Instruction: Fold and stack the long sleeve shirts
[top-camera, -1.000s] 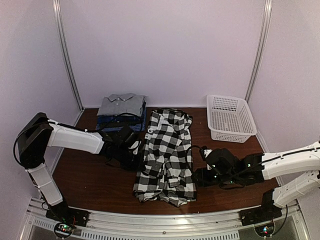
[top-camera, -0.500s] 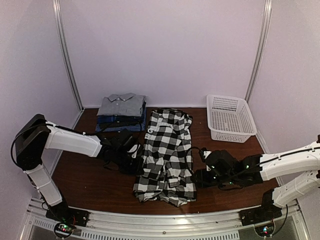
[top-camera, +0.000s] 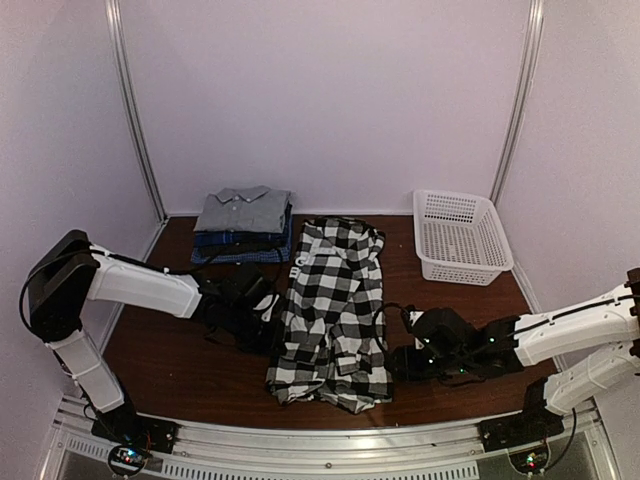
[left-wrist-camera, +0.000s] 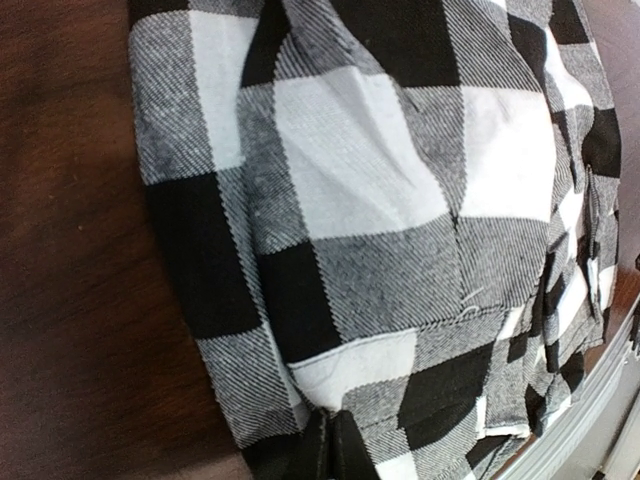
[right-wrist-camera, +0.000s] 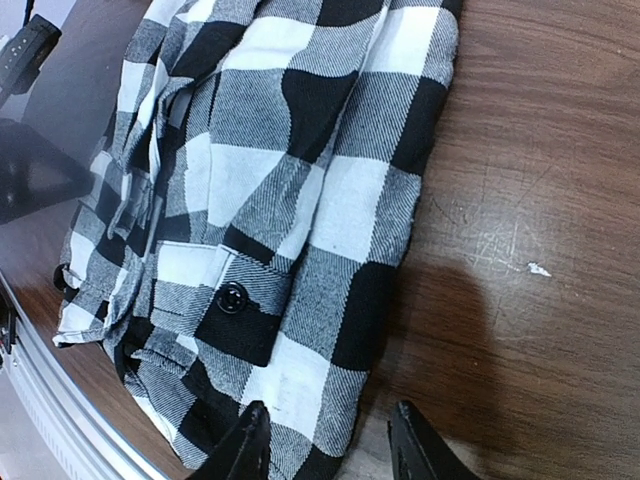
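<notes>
Nearby, basket (top-camera: 462, 236) and folded shirts (top-camera: 243, 225); left gripper (left-wrist-camera: 328, 450) shut, empty, over checked shirt (top-camera: 335, 310); right gripper (right-wrist-camera: 325, 445), jaws apart.

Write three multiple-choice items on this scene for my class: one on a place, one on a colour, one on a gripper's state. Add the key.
1. Where on the table is the basket?
A. near left corner
B. far right
C. centre

2. The stack's top shirt is:
A. red
B. grey
C. yellow

3. At the check shirt, the left gripper is:
A. wide open
B. lifted clear of it
C. shut but empty

Key:
1 B: the top view shows it by the far right corner.
2 B: a grey collared shirt lies uppermost.
3 C: the left wrist view shows the fingers together with no cloth between them.
</notes>
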